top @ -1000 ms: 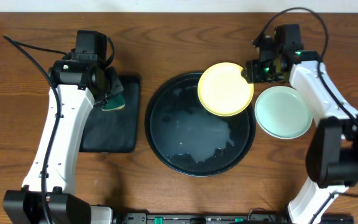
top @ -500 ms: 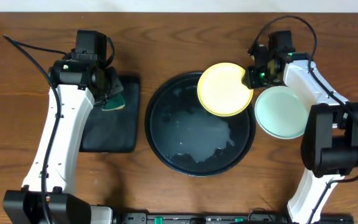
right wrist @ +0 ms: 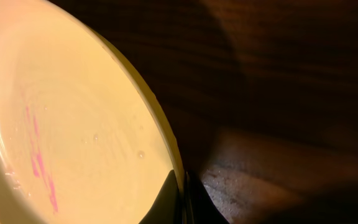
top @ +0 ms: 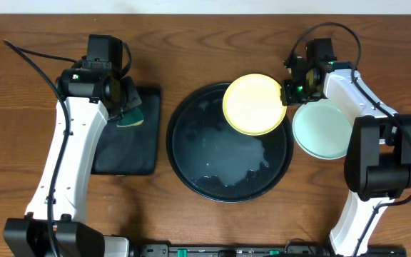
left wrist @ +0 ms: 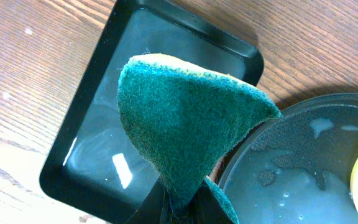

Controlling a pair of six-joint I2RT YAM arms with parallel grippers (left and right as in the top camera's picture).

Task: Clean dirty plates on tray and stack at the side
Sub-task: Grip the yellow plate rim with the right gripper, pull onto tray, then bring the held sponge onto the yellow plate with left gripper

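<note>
The pale yellow plate hangs over the upper right of the round black tray. My right gripper is shut on its right rim. In the right wrist view the plate fills the left side and carries pink smears, with my fingers pinching its edge. A mint plate lies on the table right of the tray. My left gripper is shut on the green sponge above the rectangular tray. The tray holds soapy water.
A smaller rectangular black tray lies left of the round tray, also in the left wrist view. Wooden table all round. Cables run behind both arms.
My right gripper has shifted the yellow plate slightly to the left, further over the round tray. The left arm and sponge have not moved.
</note>
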